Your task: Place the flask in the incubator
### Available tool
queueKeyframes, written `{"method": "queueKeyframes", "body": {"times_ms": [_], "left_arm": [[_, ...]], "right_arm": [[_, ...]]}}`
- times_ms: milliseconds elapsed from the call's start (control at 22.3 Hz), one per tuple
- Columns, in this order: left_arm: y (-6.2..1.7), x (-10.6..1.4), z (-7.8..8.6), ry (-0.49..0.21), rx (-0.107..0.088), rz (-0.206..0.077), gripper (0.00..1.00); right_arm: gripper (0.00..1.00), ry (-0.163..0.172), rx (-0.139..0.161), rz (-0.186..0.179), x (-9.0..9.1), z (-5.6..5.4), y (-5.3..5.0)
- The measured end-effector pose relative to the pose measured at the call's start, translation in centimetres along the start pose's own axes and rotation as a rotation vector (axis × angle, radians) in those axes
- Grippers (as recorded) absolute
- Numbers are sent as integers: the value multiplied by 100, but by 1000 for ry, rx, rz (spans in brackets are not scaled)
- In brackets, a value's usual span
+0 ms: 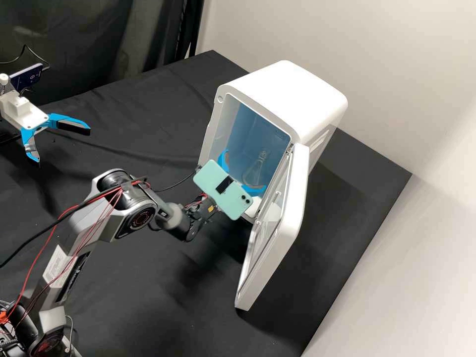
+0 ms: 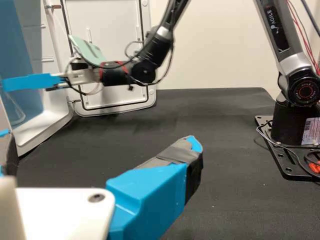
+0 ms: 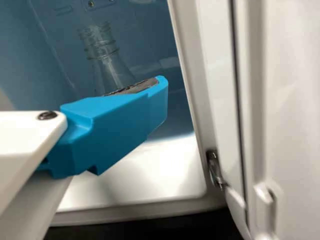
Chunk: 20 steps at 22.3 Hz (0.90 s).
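The white incubator is set at about two o'clock on the black bench, with its door swung open toward five o'clock. The clear conical flask is seen upright on the floor of the blue-lit chamber. The right gripper is held in the doorway with its fingers spread to either side of the flask's base; whether they touch the glass cannot be told. The left gripper is held above the bench at ten o'clock, well apart from the incubator, its fingers likewise spread.

Clear flask, upright inside incubator, door open
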Motion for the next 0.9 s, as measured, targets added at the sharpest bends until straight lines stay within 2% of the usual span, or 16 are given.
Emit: {"method": "queueKeyframes", "body": {"times_ms": [45, 179, 269, 314, 403, 448, 538, 582, 717, 896], "left_arm": [[4, -2, 3, 0, 4, 2, 100], [20, -11, 19, 0, 17, 11, 100], [33, -17, 30, 1, 1, 19, 100], [36, -18, 32, 2, -27, 21, 100], [46, -24, 42, 1, -43, 27, 100], [62, -38, 45, 11, -38, 38, 100], [84, -51, 65, 13, -21, 53, 100], [88, -53, 72, 9, -26, 55, 100], [90, -56, 68, 14, -26, 57, 100], [78, -49, 54, 13, -40, 50, 100]], "right_arm": [[100, 4, -3, 21, -99, 3, -25], [100, 16, -43, 59, -389, -8, -145], [100, -3, -67, 56, -561, -51, -209], [100, -17, -85, 46, -690, -75, -246], [100, -29, -79, 39, -853, -133, -272], [100, -38, -77, 42, -971, -187, -300], [100, -62, -82, 87, -1140, -280, -302], [100, -41, -90, 80, -1233, -347, -319], [100, -23, -95, 68, -1348, -405, -338], [100, -29, -97, 60, -1397, -389, -356]]}}
